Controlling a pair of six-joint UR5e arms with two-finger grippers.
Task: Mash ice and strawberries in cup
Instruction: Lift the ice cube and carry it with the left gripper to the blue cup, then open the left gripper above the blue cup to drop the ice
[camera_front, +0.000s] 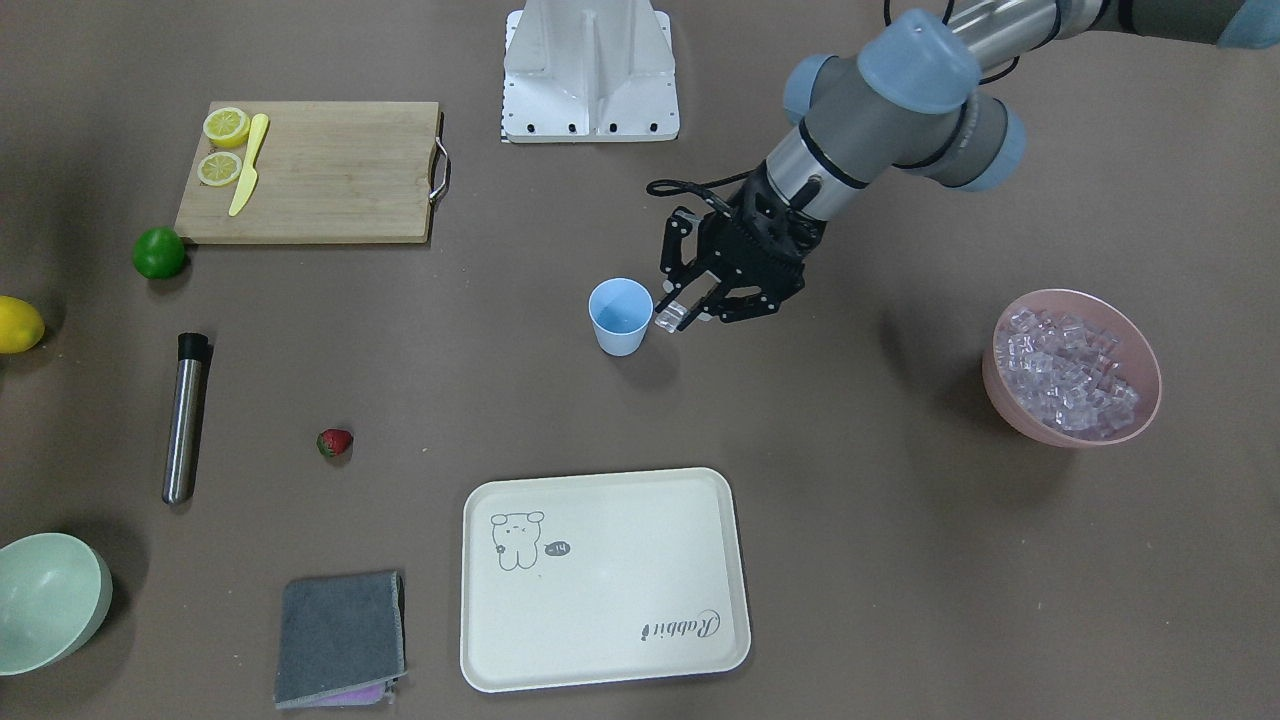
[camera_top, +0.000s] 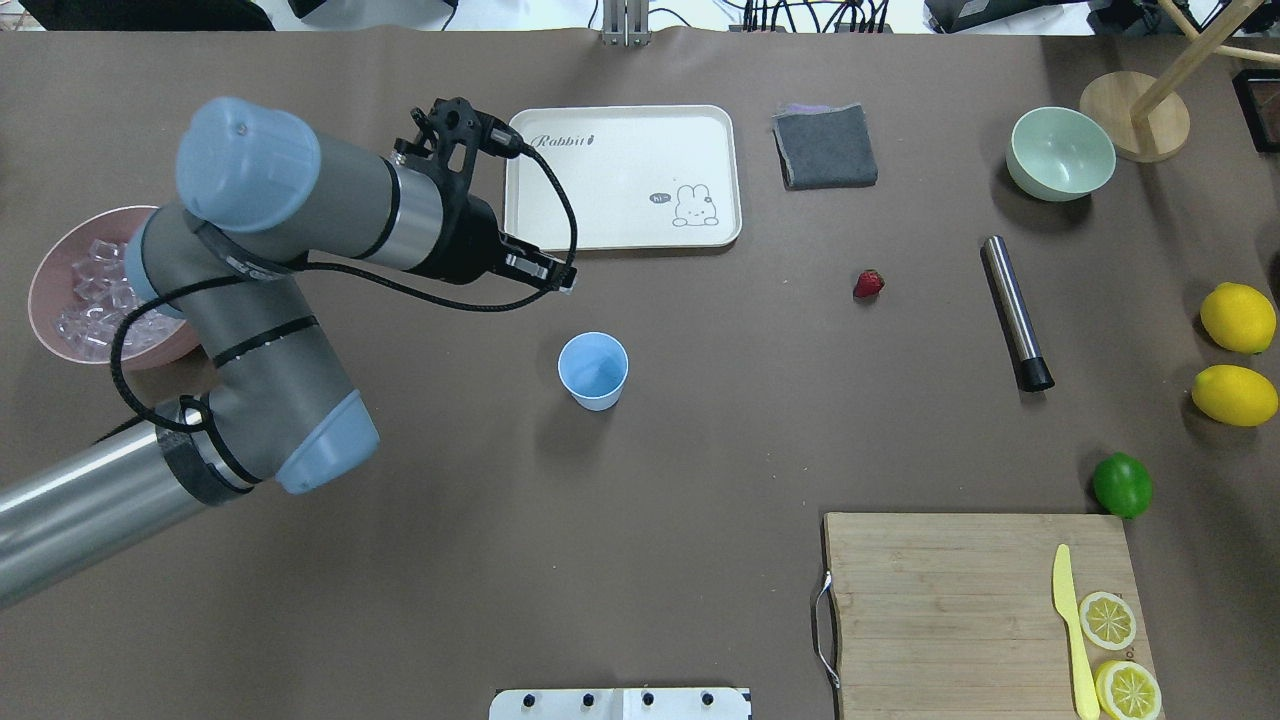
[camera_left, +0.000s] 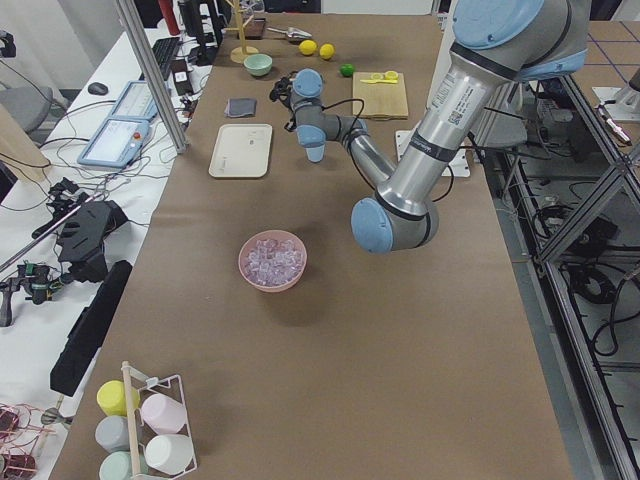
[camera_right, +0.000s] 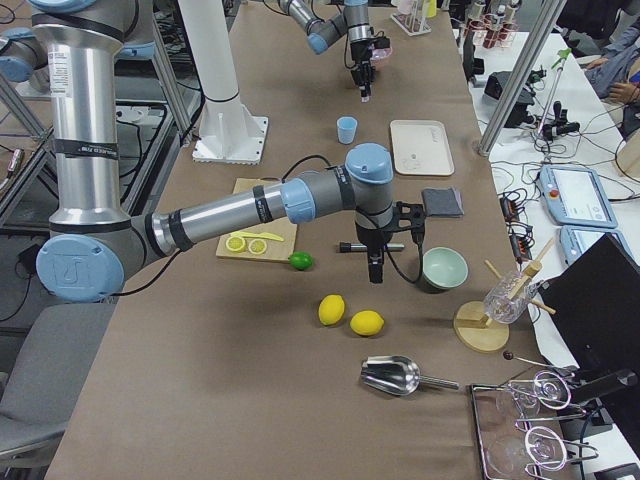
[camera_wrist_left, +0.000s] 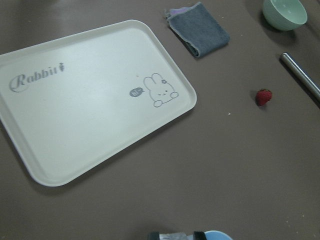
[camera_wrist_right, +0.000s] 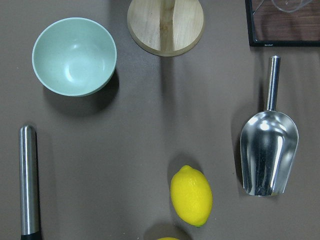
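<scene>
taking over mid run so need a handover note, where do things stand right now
Left gripper: jaws shut on an ice cube, raised close by the cup, not yet in it.
Right gripper: hangs near the steel rod; open or shut cannot be told.
Cup looks empty; remaining ice in the pink bowl; strawberry lies apart, untouched.
To do: drop ice in, add strawberry, mash.

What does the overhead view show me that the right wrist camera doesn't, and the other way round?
Only overhead: the cup, the strawberry, the pink bowl of ice, the tray and the left pincer near the cup. Only the right wrist camera: a metal scoop. Both: the mint-green bowl, the steel rod, a lemon and the round wooden stand base.
</scene>
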